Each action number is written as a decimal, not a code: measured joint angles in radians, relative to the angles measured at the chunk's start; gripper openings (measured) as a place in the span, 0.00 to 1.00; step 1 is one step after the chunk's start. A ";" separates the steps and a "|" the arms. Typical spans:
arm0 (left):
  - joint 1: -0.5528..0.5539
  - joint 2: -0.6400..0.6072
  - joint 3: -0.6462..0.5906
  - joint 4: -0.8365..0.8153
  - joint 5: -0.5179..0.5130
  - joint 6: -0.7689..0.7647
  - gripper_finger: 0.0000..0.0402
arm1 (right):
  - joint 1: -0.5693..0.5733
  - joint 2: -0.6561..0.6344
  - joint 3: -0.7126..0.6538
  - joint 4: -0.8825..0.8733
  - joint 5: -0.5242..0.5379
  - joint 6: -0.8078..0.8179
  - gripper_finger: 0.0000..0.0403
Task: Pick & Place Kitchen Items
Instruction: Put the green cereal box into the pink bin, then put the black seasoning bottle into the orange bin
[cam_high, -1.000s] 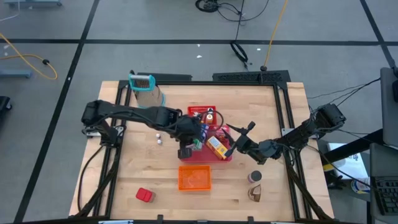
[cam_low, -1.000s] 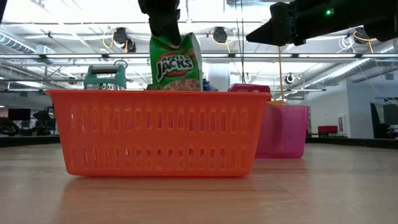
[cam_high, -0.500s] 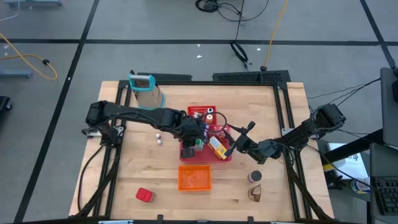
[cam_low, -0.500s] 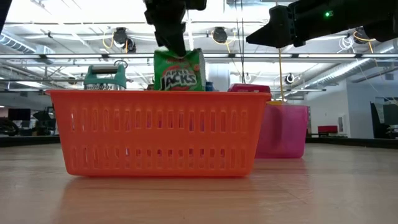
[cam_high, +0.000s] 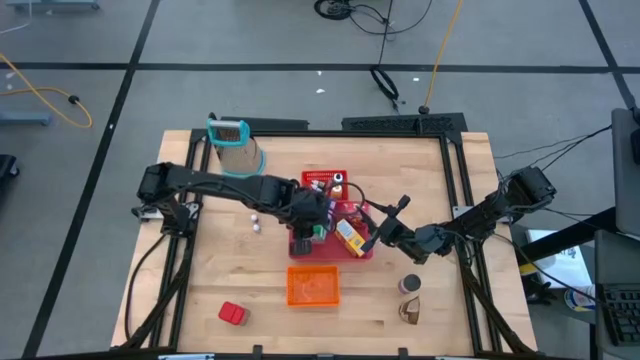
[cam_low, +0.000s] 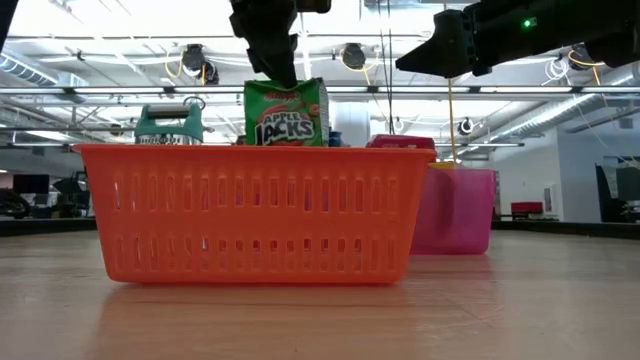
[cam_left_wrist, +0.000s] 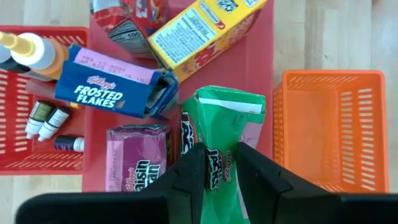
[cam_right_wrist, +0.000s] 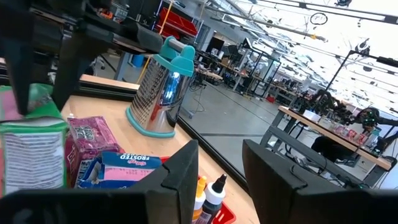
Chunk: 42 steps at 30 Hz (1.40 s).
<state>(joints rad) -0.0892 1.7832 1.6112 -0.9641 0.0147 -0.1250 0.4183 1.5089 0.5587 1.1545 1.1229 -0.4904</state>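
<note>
Upright, the green Apple Jacks box (cam_left_wrist: 219, 155) stands on end in the red tray (cam_left_wrist: 258, 93), its long axis vertical and its opened top flap facing up toward the left gripper (cam_left_wrist: 217, 169) directly above it. In the left wrist view the two dark fingers (cam_left_wrist: 189, 177) sit either side of the box's top edge, close against its faces; whether they pinch it or have just let go cannot be told. Seen from the low camera, the box's printed front faces that camera, level rather than tipped, with the pincer right on its top rim.

Around the pincer, just beyond the green box, lie a blue Frosted Flakes box (cam_left_wrist: 112, 90) on its side and a yellow box (cam_left_wrist: 205, 31) lying aslant; a purple box (cam_left_wrist: 137, 155) lies flat beside the green one. To the other side of the fingers sits the orange basket (cam_left_wrist: 329, 130) (apart from the tray).

Compared with a second ago, the green box has come down: then it hung tilted and higher above the basket rim in the low view, and now it sits lower and straight. The left jaws have eased apart a little since then.

The right gripper (cam_high: 385, 222) hovers at the tray's far side, fingers parted with nothing between them, unchanged
</note>
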 joint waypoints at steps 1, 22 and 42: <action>-0.003 0.000 0.000 0.001 0.000 0.000 0.22 | 0.000 0.000 0.000 0.000 0.000 0.000 0.29; -0.025 0.000 0.000 0.059 -0.019 0.052 0.33 | 0.000 0.000 0.000 0.000 -0.002 0.005 0.29; -0.059 0.000 0.000 0.031 -0.096 0.040 0.56 | 0.166 -0.109 0.000 0.061 0.010 -0.166 0.29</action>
<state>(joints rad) -0.1486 1.7828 1.6112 -0.9329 -0.0813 -0.0848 0.5841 1.3994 0.5583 1.2157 1.1330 -0.6567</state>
